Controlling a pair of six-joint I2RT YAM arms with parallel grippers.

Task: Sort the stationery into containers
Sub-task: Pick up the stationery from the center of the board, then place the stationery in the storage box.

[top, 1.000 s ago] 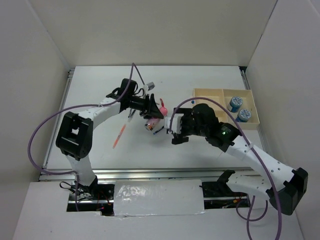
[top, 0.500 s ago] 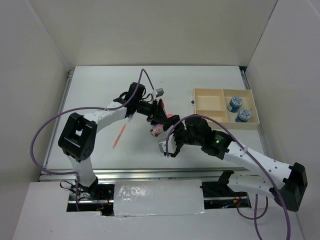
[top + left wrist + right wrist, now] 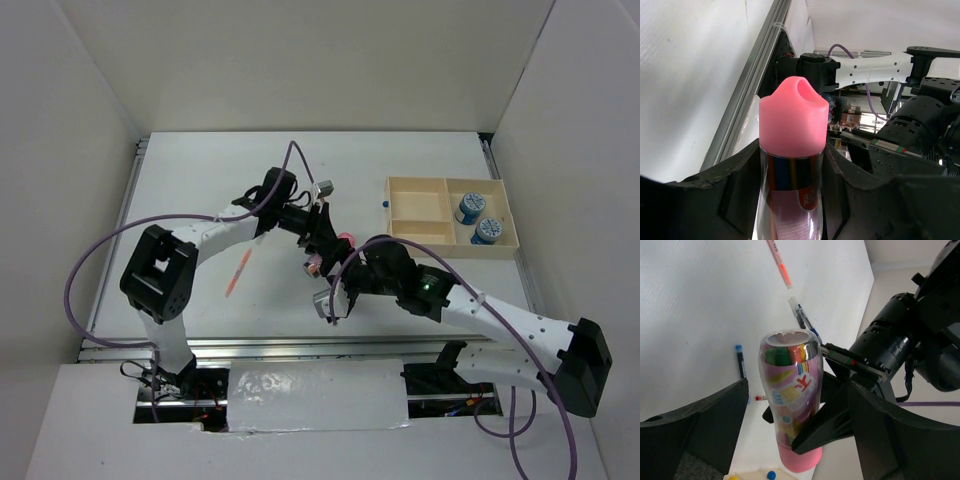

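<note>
Moved: both my arms have closed in mid-table.
Pink cylinder (image 3: 792, 130): lifted, left of the tray (image 3: 392, 215).
Left gripper (image 3: 792, 165): clamped on it.
Right gripper (image 3: 795, 410): spread around its clear end, holding nothing.
Risk: releasing left early drops it.

The short pink cylinder (image 3: 790, 390) had a clear, glossy plastic wall and a smooth, matt pink cap (image 3: 792, 117). The left fingers (image 3: 735, 195) looked like matt black plastic, faintly grained. The tabletop (image 3: 200, 180) was matt white and the tray (image 3: 445, 180) pale, unvarnished-looking wood.
</note>
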